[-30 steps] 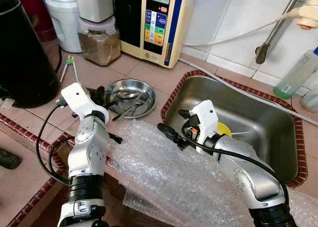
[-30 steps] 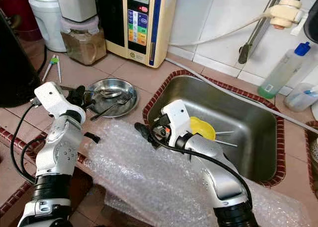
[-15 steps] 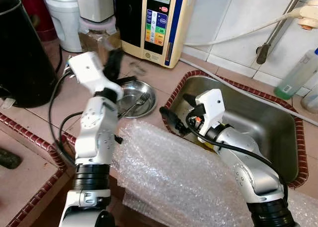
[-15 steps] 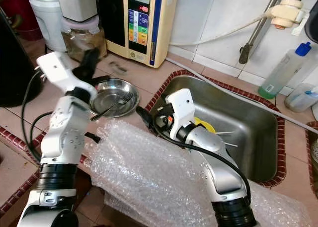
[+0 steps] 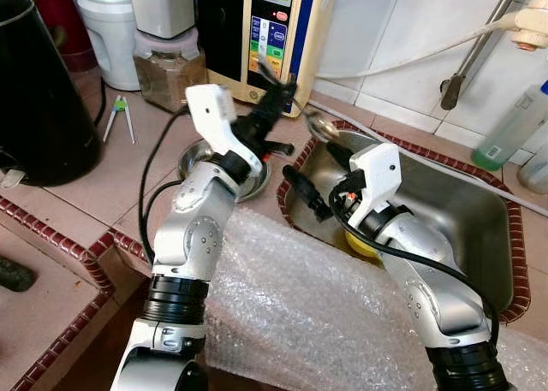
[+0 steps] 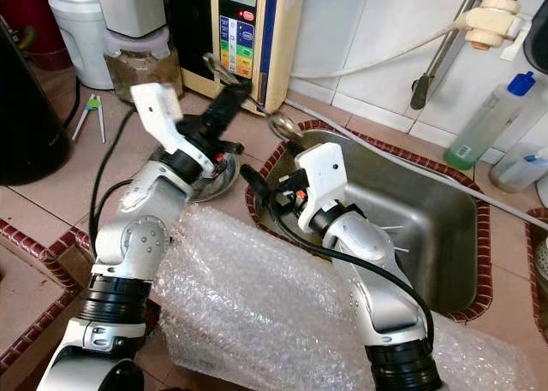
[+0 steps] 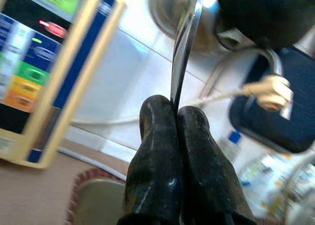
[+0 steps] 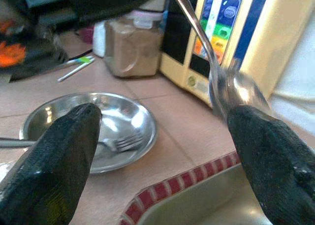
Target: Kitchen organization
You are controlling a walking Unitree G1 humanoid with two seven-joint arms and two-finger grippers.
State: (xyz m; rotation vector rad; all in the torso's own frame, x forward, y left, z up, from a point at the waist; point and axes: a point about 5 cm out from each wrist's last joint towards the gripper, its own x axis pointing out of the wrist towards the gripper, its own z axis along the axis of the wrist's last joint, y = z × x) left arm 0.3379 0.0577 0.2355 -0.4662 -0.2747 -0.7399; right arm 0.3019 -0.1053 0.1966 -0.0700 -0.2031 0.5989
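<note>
Now the spoon [image 5: 318, 126] is up in the air, pinched by its handle between the closed fingers of the left gripper [image 5: 276, 90], its bowl hanging over the far-left corner of the sink [image 5: 445, 194]. A second ago that gripper was down at the steel dish [image 8: 64, 121], at about nine o'clock from the sink; since then the arm has swung up and across toward three o'clock with the spoon. I'd judge the spoon is being carried from dish to sink, or offered to the other arm.

Just below, at about five o'clock from the spoon's bowl, the right gripper [image 5: 317, 181] has risen from the bubble wrap [image 5: 308, 314] and waits with its fingers spread wide; in its wrist view the bowl hangs between them, untouched.

One fork [image 8: 120, 142] remains in the dish. Inside the sink something yellow [image 5: 364, 244] shows behind the right arm, too hidden to name. At eleven o'clock on the counter stand a lidded jar of brown powder [image 5: 169, 70] and a cream appliance with coloured buttons [image 5: 272, 40].
</note>
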